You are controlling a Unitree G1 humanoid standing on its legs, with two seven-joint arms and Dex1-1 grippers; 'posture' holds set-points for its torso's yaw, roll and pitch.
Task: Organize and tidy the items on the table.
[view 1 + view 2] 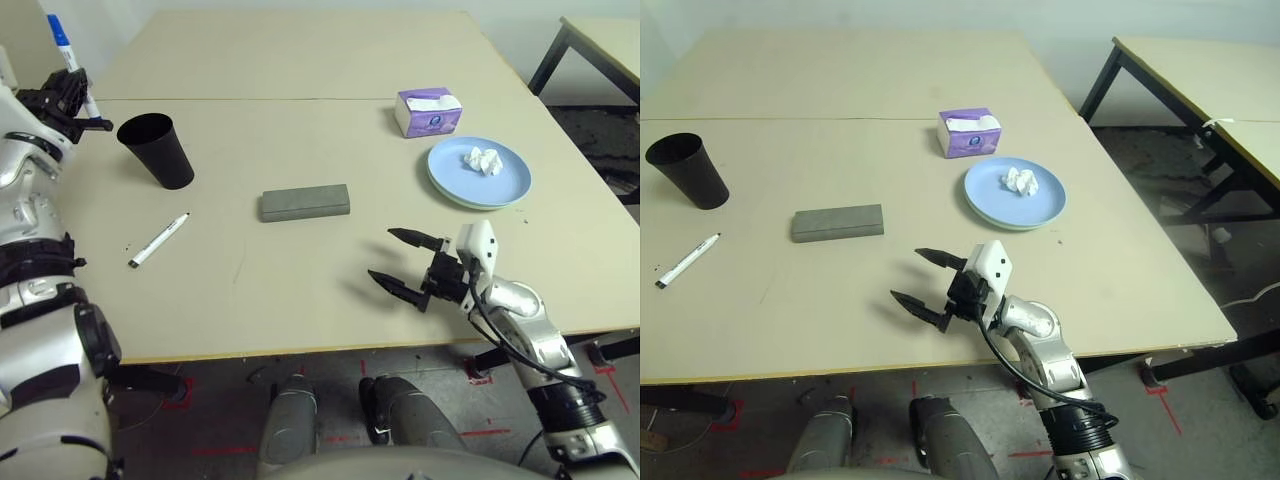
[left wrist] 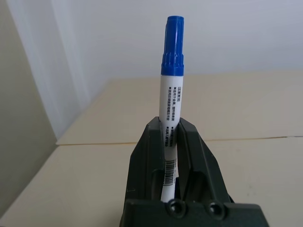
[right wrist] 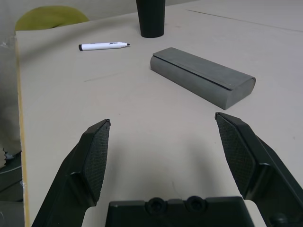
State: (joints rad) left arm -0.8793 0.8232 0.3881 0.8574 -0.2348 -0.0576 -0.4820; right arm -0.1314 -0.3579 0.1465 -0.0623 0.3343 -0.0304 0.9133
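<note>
Beige table (image 1: 300,300): left gripper (image 1: 70,105) pinches blue-capped pen (image 1: 62,40) upright above left edge, beside black cup (image 1: 158,150); right gripper (image 1: 405,265) spread wide, empty, near front edge; grey case (image 1: 304,202) at centre.

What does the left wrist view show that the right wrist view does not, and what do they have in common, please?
Left wrist view: the left gripper shut on the blue-capped pen, which stands up between its fingers.
Right wrist view: the right gripper open over bare table, with the grey glasses case, the black-capped pen and the base of the black cup beyond it.
Shared: the beige table surface.
</note>
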